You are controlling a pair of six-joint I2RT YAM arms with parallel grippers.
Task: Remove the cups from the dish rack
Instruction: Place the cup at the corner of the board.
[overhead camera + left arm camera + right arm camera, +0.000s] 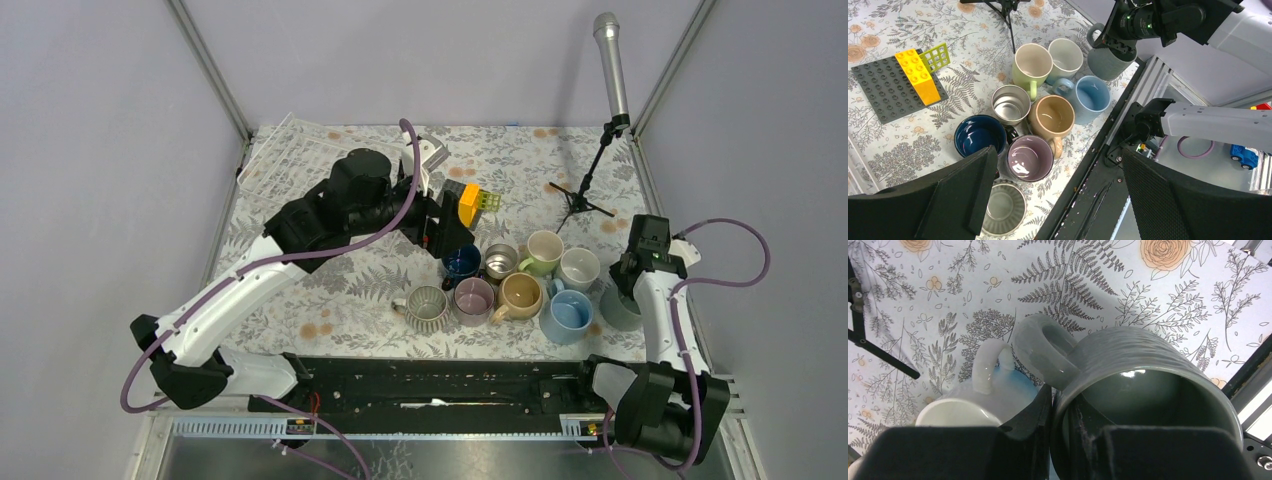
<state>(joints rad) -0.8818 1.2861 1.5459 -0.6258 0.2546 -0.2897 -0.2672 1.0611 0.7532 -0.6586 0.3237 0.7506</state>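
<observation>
The dish rack (283, 152) lies at the back left, partly behind my left arm, and no cup shows in its visible part. Several cups stand grouped right of centre: navy (461, 262), steel (500, 260), pale green (544, 250), white (579, 267), ribbed (428, 306), mauve (473, 298), tan (520, 295) and light blue (567, 313). My left gripper (1058, 165) hangs open above the navy cup (979, 135) and mauve cup (1029, 157), holding nothing. My right gripper (1060, 405) is shut on the wall of the grey cup (1128, 370), one finger inside, at the table's right edge (620, 308).
A dark studded plate (883, 90) carries a yellow block (918, 75) and a green block (935, 56) behind the cups. A microphone stand (585, 195) rises at the back right. The black base rail (430, 385) runs along the near edge. A white cup (955, 415) sits close to the grey one.
</observation>
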